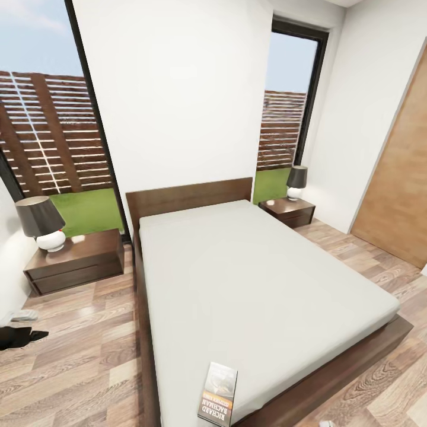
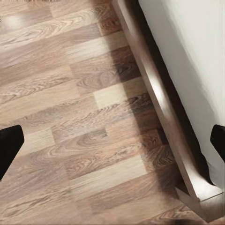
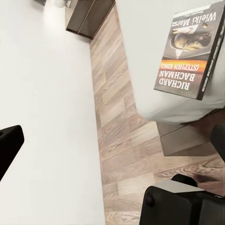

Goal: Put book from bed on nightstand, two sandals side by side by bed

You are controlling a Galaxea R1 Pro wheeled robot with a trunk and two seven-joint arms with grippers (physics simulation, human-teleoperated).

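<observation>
The book lies flat on the pale grey mattress near the foot of the bed, by the left corner closest to me. In the right wrist view the book rests at the mattress edge, some way ahead of my open right gripper, which holds nothing. My left gripper is open over the wood floor beside the bed frame. One nightstand stands left of the headboard and another nightstand right of it, each with a lamp. The sandals are out of view.
A wooden door is in the right wall. Tall windows flank the headboard. Plank floor runs along both sides of the bed. A dark part of my left arm shows at the left edge. The robot's dark base sits below the right gripper.
</observation>
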